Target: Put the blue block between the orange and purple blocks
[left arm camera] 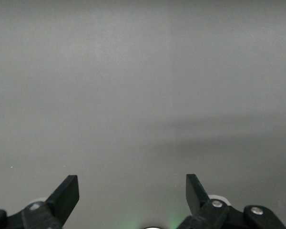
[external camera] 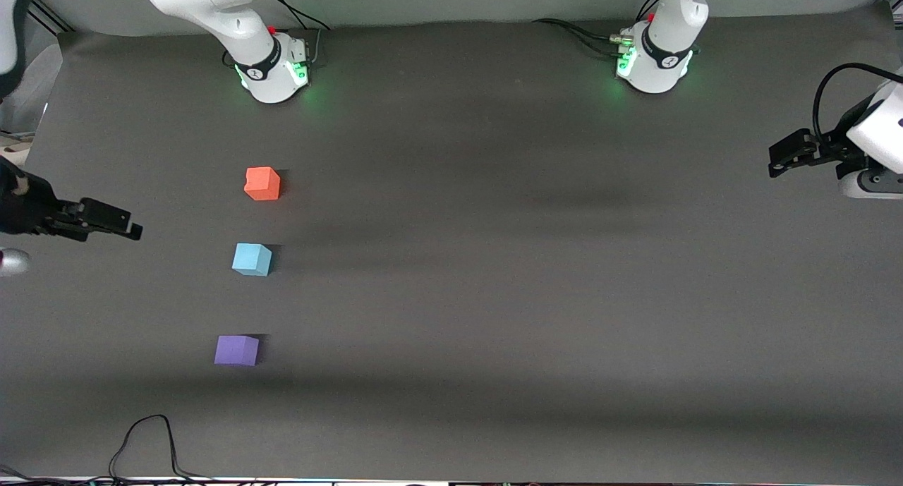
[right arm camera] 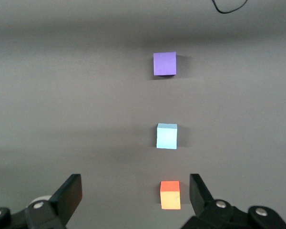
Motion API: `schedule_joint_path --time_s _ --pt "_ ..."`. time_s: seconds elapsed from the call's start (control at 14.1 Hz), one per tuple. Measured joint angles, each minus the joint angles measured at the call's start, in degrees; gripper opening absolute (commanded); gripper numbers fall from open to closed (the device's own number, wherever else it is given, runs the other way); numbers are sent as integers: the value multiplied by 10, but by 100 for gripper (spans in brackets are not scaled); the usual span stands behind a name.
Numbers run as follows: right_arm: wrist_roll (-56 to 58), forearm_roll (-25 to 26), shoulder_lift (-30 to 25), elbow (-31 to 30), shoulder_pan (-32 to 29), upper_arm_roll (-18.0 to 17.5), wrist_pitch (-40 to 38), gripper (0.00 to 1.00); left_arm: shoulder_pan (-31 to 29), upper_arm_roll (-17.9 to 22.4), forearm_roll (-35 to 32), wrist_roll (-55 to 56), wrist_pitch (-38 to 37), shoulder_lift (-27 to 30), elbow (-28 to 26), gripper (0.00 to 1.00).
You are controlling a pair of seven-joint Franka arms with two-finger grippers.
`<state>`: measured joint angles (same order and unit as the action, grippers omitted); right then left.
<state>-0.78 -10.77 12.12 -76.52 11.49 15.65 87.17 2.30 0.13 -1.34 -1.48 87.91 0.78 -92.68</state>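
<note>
Three cubes stand in a row on the dark table. The orange block [external camera: 262, 183] is farthest from the front camera, the blue block [external camera: 252, 259] is in the middle, and the purple block [external camera: 237, 350] is nearest. My right gripper [external camera: 131, 228] is open and empty, raised at the right arm's end of the table, apart from the row. Its wrist view shows the orange block [right arm camera: 170, 195], blue block [right arm camera: 167, 136] and purple block [right arm camera: 164, 63] past my right gripper [right arm camera: 136, 183]. My left gripper [external camera: 777, 163] waits open and empty at the left arm's end, and its own view [left arm camera: 132, 183] shows bare table.
A black cable [external camera: 144, 440] loops on the table near the front edge, nearer the front camera than the purple block; it also shows in the right wrist view [right arm camera: 229, 7]. The two arm bases [external camera: 271, 70] [external camera: 652, 63] stand along the back edge.
</note>
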Motion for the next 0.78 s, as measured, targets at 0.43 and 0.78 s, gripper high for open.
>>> schedule_joint_path --time_s 0.43,0.78 --pt "-1 54 -169 -192 -40 -30 56 100 0 0 0 -1 -3 0 0 100" --pt "-4 90 -188 -215 -37 -62 64 100 0 0 0 -2 -3 0 0 100"
